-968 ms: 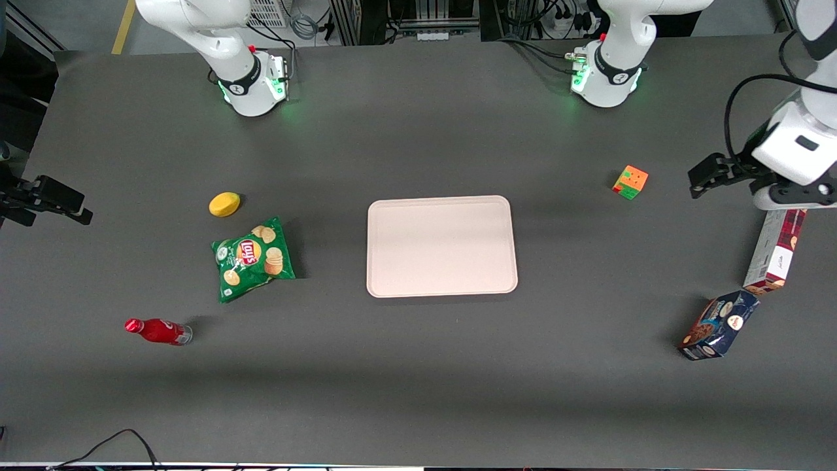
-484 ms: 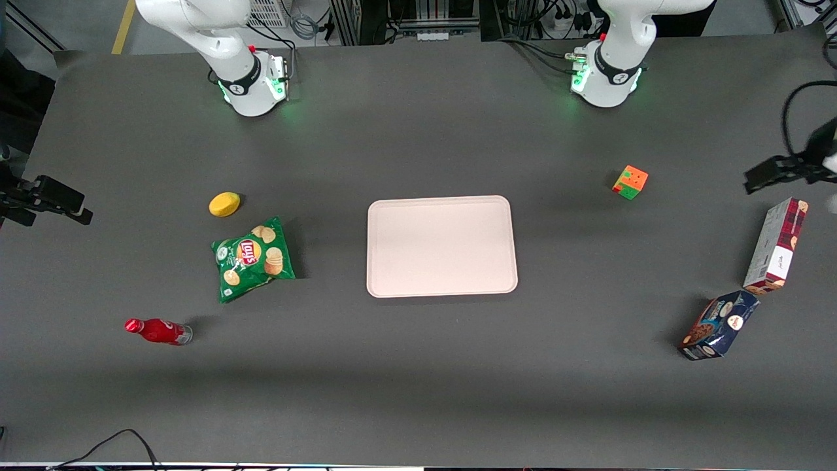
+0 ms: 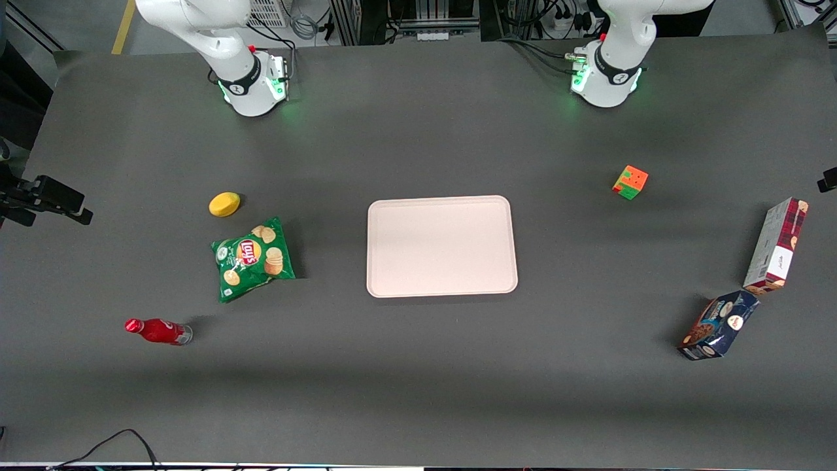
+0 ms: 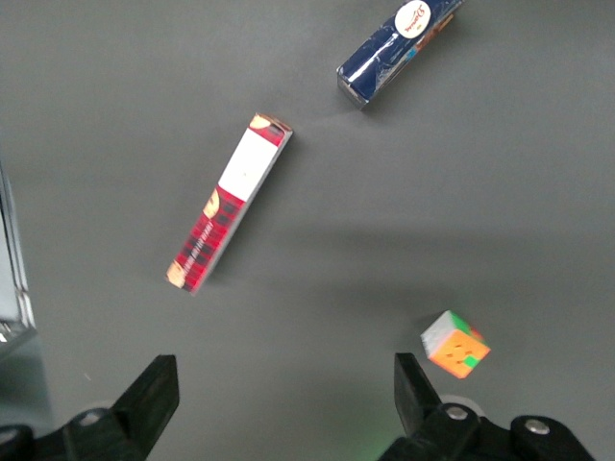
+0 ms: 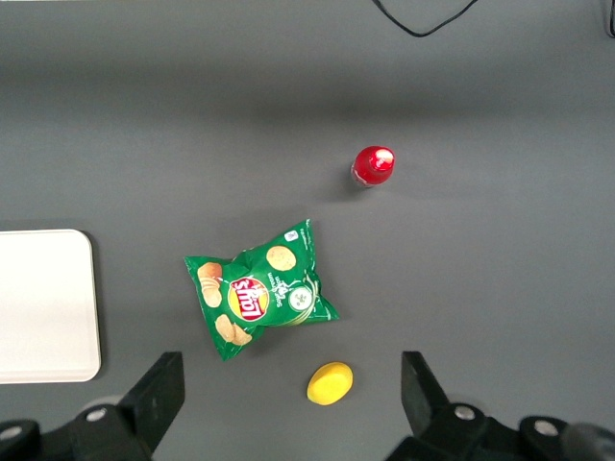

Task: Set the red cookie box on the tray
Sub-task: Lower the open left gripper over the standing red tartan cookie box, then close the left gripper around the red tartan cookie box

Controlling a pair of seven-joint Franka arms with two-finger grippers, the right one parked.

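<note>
- The tray (image 3: 442, 246) lies flat at the middle of the table (image 3: 418, 392), with nothing on it; the task's placing step is not yet done
- A small multi-coloured cube (image 3: 630, 181) sits between the tray and the working arm's end of the table, farther from the front camera than the boxes
- A dark blue cookie box (image 3: 718, 325) lies nearer the front camera, just beside the near end of the red cookie box but, as far as I can see, apart from it
- The red cookie box (image 3: 775, 245) lies on the table at the working arm's end, well apart from the tray; its long axis runs roughly toward and away from the front camera, slightly slanted, white label panel facing up
- The gripper (image 4: 286, 384) hangs high above that end of the table with its fingers (image 4: 154, 389) spread wide and nothing between them; only a dark sliver of it (image 3: 828, 179) shows at the edge of the front view
- In the left wrist view the red cookie box (image 4: 229, 203) lies ahead of the open fingers, its long axis slanted against the line joining them
- Judgement: the coming move turns on this; the gripper should drop over the box's middle and turn so the fingers close across the narrow width
</note>
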